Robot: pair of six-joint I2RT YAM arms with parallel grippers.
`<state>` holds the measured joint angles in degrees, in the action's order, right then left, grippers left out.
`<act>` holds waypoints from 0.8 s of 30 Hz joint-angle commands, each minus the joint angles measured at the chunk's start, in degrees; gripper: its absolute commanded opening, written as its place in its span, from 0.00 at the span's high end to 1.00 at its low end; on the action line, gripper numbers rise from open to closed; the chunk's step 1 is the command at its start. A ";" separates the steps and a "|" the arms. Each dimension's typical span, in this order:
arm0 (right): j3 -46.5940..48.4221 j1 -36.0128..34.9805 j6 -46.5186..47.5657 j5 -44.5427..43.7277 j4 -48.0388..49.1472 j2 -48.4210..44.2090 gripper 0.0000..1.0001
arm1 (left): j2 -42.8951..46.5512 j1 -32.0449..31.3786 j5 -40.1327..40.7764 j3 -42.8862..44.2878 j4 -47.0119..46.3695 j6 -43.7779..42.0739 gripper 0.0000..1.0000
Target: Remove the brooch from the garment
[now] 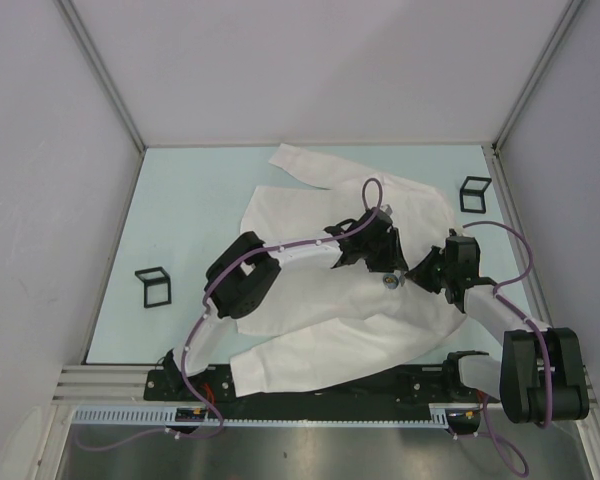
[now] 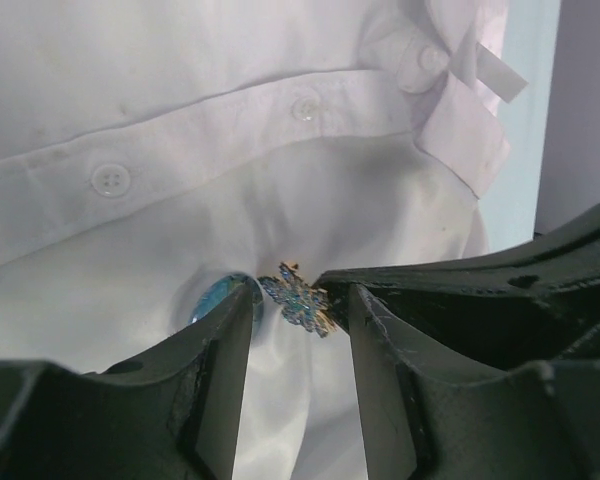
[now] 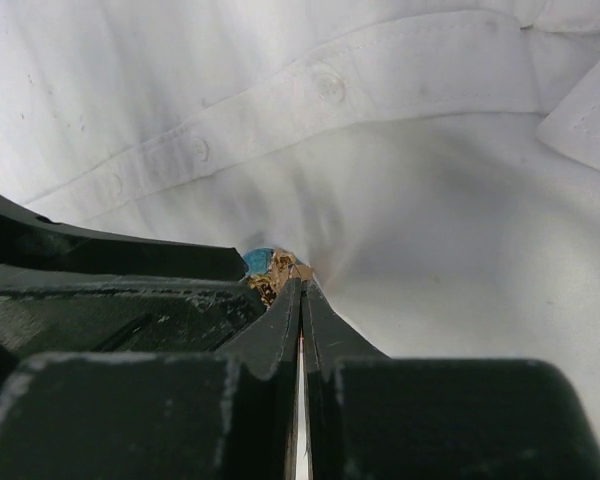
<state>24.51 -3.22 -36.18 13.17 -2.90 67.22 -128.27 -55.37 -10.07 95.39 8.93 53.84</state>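
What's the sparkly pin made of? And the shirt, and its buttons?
The brooch looks like gold-coloured metal set with small blue stones, glass or plastic I can't tell; its edges glint yellow and the facets sparkle. The garment looks like thin woven cloth, maybe cotton, matt white: it creases softly and has stitched seams. The buttons look like glossy whitish plastic with small holes.
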 commanded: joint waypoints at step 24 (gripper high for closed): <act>1.24 -0.65 0.50 -0.77 0.88 -1.04 0.95 | -0.32 -1.14 1.36 1.73 -0.66 -3.57 0.81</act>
<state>24.49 -3.81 -36.38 13.89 -2.70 67.16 -130.54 -55.96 -7.94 97.97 10.94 52.64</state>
